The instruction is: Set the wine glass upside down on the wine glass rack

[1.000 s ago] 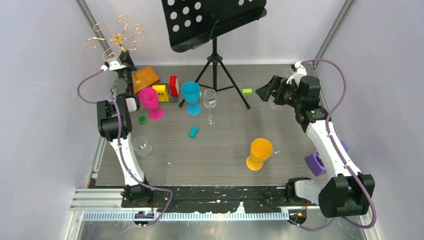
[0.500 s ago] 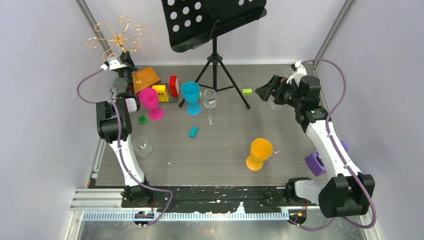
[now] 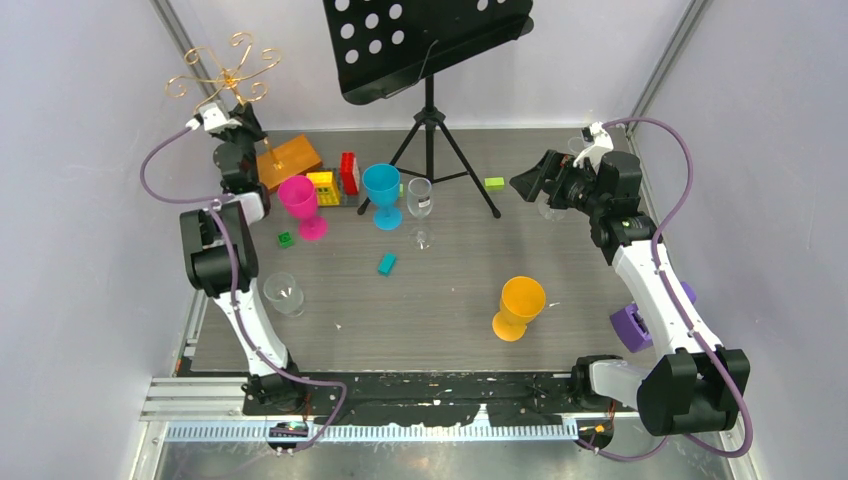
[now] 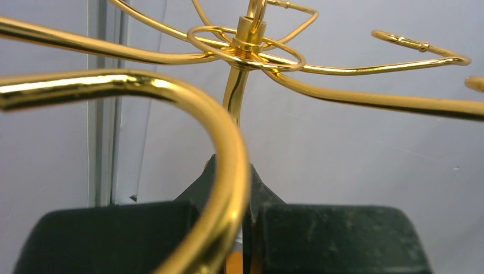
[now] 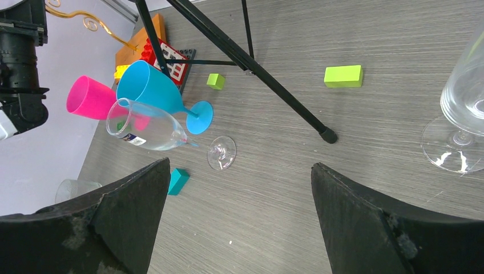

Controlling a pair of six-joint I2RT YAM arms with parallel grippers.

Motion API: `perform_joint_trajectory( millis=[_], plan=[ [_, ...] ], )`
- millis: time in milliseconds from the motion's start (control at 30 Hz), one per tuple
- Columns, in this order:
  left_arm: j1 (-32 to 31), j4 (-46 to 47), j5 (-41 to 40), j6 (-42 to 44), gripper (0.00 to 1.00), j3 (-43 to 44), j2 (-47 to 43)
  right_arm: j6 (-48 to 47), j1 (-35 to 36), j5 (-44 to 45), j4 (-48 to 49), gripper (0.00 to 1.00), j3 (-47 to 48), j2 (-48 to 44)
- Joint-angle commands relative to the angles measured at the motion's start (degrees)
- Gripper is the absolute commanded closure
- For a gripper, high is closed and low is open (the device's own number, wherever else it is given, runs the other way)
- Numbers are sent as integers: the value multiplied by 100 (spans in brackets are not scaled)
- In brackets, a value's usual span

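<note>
The wine glass rack [image 3: 222,72], gold wire loops on a stem over an orange base [image 3: 290,155], stands at the back left. My left gripper [image 3: 243,125] is shut on its stem; the left wrist view shows the stem [image 4: 235,94] running down between the closed fingers [image 4: 342,240], with a loop arm close in front. A clear wine glass [image 3: 419,200] stands upright mid-table and also shows in the right wrist view [image 5: 145,128]. A second clear wine glass [image 5: 465,108] stands beside my right gripper [image 3: 530,180], which is open, empty and raised.
A black music stand [image 3: 430,40] on a tripod stands at the back centre. Pink [image 3: 300,200], blue [image 3: 382,190] and orange [image 3: 520,305] goblets, toy bricks [image 3: 335,180], a tumbler [image 3: 284,293], green [image 3: 494,183] and teal [image 3: 386,264] blocks lie around.
My left gripper has moved slightly left with the rack; the rack's loops have shifted slightly left. The right arm has not moved.
</note>
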Motion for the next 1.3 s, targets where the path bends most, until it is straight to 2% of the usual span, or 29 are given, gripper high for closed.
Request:
perform_joint_trajectory(
  millis=[0,233,467,533,633,700,900,1033,1267],
  plan=[
    [176,-479,374,-403,100,250,-727,41,22,-107,309,0,139,-169],
    [349,-1569,1152,-600,100,658,-791,97,20,-182,365,0,125,-138],
    [397,-1672,1358,-437,99,540,-743,106,20,-206,384,0,104,-137],
    [397,-1601,1308,-377,92,426,-748,111,20,-214,388,0,108,-129],
    [388,-1224,978,-356,71,88,-807,114,21,-225,396,0,102,-126],
    [373,-913,764,-311,61,-130,-821,114,17,-226,397,0,103,-117],
    [210,-390,182,-46,40,-446,-796,108,16,-239,398,0,95,-137],
    [-65,-281,-312,322,32,-410,-741,98,17,-230,398,0,79,-153],
    [-445,-284,-1185,1058,29,-160,-492,51,20,-210,372,0,88,-178]
  ],
)
